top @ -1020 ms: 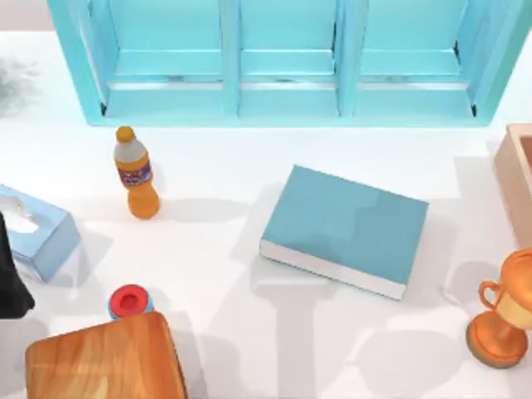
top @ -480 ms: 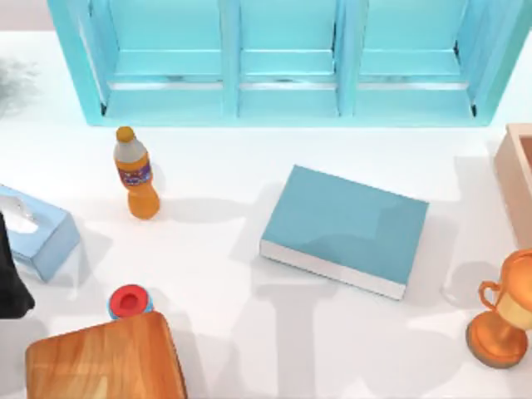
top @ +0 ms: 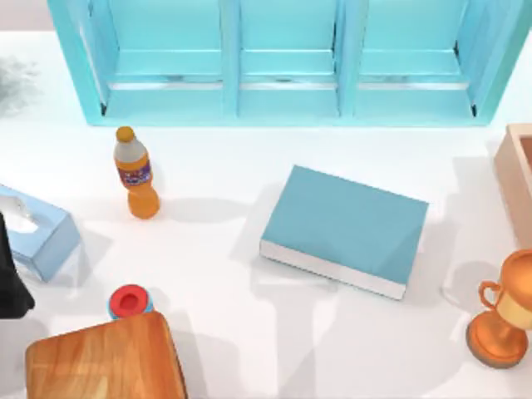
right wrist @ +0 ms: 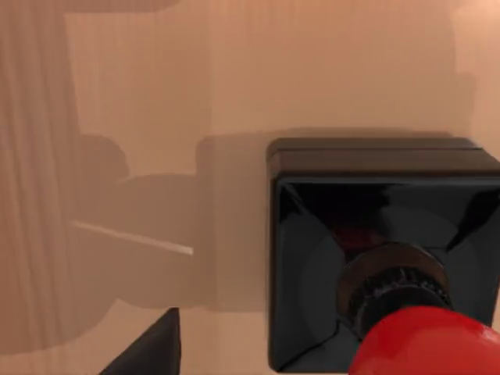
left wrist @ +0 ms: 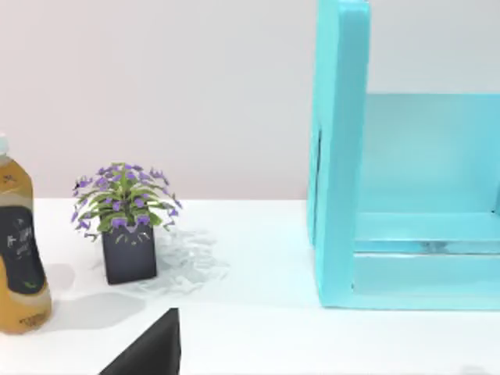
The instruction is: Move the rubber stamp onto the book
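The rubber stamp (right wrist: 383,266) sits below my right wrist on a tan surface, not yet on the book (top: 345,229) mid-table. My right tool's grip I cannot tell (everything remains to do).

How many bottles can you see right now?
2: an orange-drink bottle on the table's left side, and a brown-drink bottle beside the potted plant. Others may be hidden.

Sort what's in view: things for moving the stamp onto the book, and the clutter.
For the job: rubber stamp, book.
Clutter: orange bottle, tissue box, wooden board, trophy, red-capped round object, potted plant, shelf.
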Robot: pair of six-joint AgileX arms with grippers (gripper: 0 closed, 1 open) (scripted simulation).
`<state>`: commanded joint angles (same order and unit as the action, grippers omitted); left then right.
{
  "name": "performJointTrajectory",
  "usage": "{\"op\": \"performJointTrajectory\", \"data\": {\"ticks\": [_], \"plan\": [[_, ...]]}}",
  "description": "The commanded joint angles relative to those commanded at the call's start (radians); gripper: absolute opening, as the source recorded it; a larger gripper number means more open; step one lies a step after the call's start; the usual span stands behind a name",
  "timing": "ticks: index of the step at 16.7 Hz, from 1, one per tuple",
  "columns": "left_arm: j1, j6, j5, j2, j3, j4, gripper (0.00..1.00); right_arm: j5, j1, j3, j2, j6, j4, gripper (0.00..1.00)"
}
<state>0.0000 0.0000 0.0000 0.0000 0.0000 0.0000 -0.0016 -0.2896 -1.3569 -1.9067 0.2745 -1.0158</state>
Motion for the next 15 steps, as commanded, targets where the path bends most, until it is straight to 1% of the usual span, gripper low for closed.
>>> {"op": "performJointTrajectory", "data": {"ticks": [2,6,15], "plan": [[0.000,0.000,0.000,0.000,0.000,0.000,1.00,0.000,0.000,0.036,-0.009,0.000,0.040,1.00],[0.000,0.000,0.000,0.000,0.000,0.000,1.00,0.000,0.000,0.040,-0.010,0.000,0.043,1.00],[0.000,0.000,0.000,0.000,0.000,0.000,1.00,0.000,0.000,0.040,-0.010,0.000,0.043,0.32]]}}
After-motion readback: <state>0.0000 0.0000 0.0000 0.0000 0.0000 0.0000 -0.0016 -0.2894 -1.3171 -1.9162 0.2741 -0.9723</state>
